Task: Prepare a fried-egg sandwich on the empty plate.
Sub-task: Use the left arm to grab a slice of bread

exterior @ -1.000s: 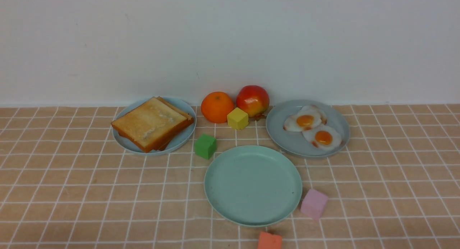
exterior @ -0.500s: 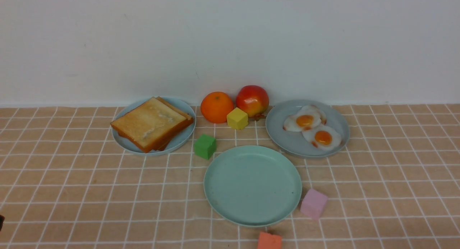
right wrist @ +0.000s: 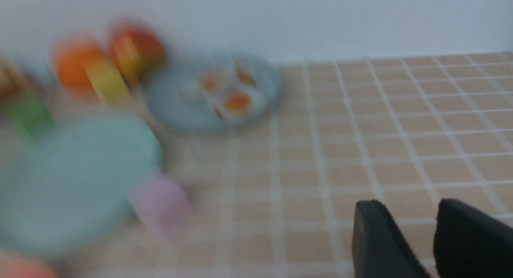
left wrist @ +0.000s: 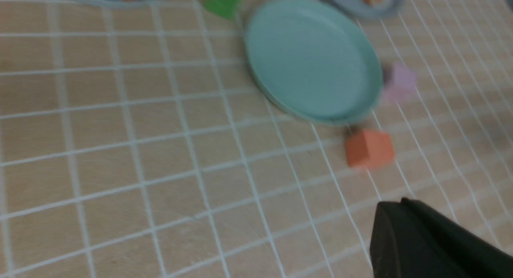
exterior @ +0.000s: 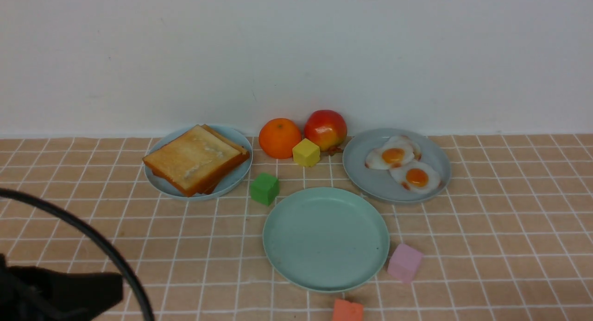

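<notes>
A stack of golden-brown toast slices (exterior: pixel 194 159) lies on the pale blue plate (exterior: pixel 231 184) at the back left. Two fried eggs (exterior: pixel 394 155) (exterior: pixel 417 177) lie on the grey-blue plate (exterior: pixel 370 182) at the back right. The mint-green plate (exterior: pixel 326 237) (left wrist: pixel 312 57) sits between them, nearer to me, with nothing on it. My left arm (exterior: pixel 60 291) shows as a black body at the bottom-left corner, far from the toast. The left gripper (left wrist: pixel 400 201) is shut and holds nothing. The right gripper (right wrist: pixel 408 207) is open over bare cloth and is outside the front view.
An orange (exterior: pixel 279 138), an apple (exterior: pixel 325 129) and a yellow cube (exterior: pixel 306 153) stand by the back wall. A green cube (exterior: pixel 264 188), a pink cube (exterior: pixel 404 262) and an orange-red cube (exterior: pixel 347 311) lie around the mint plate. A black cable (exterior: pixel 92 237) arcs over the left arm.
My left arm and its cable have come into the front view at the bottom-left corner. Nothing on the table has moved.
</notes>
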{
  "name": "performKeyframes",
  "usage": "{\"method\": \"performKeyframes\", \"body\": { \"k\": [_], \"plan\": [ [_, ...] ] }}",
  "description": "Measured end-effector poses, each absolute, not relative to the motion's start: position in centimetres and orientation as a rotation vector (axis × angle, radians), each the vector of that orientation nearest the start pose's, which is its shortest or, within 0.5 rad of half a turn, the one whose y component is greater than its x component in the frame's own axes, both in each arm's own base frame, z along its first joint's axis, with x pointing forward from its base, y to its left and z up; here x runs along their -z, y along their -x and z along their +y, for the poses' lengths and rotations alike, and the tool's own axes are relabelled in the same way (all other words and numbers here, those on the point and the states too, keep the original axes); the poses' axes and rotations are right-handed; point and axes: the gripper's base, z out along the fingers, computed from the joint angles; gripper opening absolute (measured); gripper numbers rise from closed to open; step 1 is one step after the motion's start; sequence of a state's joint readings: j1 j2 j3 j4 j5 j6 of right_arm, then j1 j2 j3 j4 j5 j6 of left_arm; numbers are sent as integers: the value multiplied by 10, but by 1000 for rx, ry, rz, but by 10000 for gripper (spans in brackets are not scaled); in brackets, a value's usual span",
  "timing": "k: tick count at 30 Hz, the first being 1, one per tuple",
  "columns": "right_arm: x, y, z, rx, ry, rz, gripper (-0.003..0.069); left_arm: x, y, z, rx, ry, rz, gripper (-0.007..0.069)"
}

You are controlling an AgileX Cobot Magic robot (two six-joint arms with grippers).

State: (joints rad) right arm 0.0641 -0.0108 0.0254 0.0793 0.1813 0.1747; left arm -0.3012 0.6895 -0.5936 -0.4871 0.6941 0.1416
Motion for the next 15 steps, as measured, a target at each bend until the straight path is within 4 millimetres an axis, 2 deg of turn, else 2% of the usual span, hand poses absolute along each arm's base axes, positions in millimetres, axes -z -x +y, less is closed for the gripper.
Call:
{"method": "performKeyframes", "body": {
  "k": [3,4,8,10,12,15],
  "plan": [
    [-197,-56,5,-430,-312,1572,239,-298,-128,-76,619,-340,2315,-13],
    [-198,-56,5,-439,-321,1566,239,-299,-129,-77,615,-351,2317,-13],
    [-205,-56,4,-584,-451,1458,239,-294,-164,-91,560,-400,2407,-13],
    [-210,-55,5,-633,-476,1474,231,-294,-181,-96,510,-429,2429,-13],
    [-227,-51,9,-658,-440,1540,207,-294,-201,-101,450,-460,2448,-13],
    [-271,-42,14,-607,-286,1690,147,-294,-235,-107,382,-473,2474,-13]
  ]
}}
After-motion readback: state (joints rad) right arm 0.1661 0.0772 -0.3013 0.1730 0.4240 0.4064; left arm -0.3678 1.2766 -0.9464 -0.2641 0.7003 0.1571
